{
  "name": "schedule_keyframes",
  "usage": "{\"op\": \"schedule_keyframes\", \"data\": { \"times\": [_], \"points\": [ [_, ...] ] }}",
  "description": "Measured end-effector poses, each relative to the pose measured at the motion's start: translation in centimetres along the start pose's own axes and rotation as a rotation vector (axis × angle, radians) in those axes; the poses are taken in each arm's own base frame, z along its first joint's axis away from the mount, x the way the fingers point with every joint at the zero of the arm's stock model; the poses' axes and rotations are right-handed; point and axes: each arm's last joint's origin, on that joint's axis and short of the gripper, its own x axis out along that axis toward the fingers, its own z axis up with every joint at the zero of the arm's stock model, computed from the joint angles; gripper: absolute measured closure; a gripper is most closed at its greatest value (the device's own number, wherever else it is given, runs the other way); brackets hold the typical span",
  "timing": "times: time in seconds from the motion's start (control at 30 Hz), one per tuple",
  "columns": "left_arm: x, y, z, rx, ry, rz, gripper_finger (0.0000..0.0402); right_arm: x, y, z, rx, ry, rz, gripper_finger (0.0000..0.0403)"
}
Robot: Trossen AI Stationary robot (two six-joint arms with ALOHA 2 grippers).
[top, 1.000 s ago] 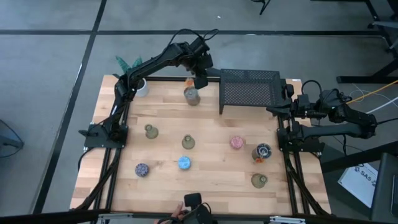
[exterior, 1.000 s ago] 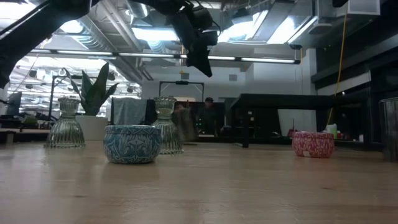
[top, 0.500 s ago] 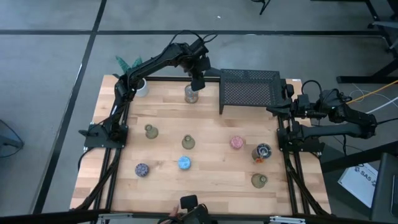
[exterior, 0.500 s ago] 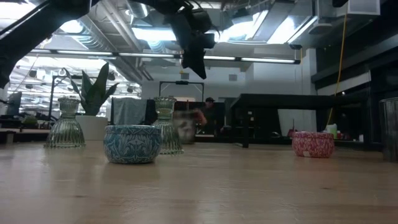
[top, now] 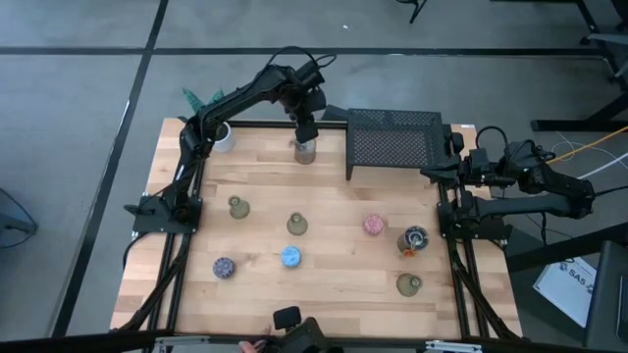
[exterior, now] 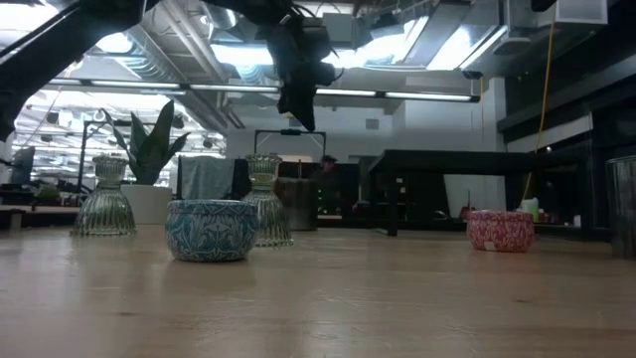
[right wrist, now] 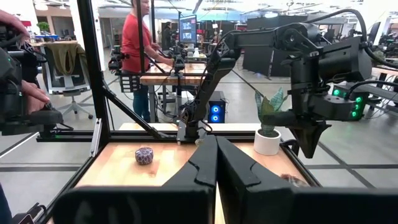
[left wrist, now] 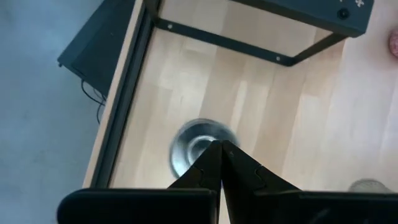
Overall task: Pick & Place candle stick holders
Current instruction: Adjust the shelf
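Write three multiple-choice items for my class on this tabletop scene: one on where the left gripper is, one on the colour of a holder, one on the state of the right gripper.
1. Where is the left gripper?
A. above the silvery holder beside the black mesh rack
B. over the pink holder
C. off the table

2. What colour is the holder near the table's front middle?
A. pink
B. blue
C. olive-green

3. How are the fingers of the right gripper?
A. wide open
B. shut on a holder
C. shut, holding nothing

Answers: 1 A, the high view shows it over that holder. 2 B, its top is blue. 3 C, the right wrist view shows the fingers pressed together, empty.
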Motion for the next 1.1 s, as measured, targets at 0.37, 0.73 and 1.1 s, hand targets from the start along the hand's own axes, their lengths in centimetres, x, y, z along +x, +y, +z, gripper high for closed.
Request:
{"op": "schedule_keyframes", "data": {
  "times": [0.37, 0.73, 1.1],
  "points": [
    [-1.4, -0.3, -0.1, -0.006, -0.03, 0.008, 0.04, 0.0, 0.0, 0.0, 0.0, 0.0, 0.0, 0.0396],
    [0.4, -0.4, -1.8, -0.051, -0.08, -0.04, 0.04, 0.0, 0.0, 0.0, 0.0, 0.0, 0.0, 0.0396],
    [0.1, -1.7, -5.5, -0.096, -0.195, -0.027, 0.04, 0.0, 0.0, 0.0, 0.0, 0.0, 0.0, 0.0396]
  ]
}}
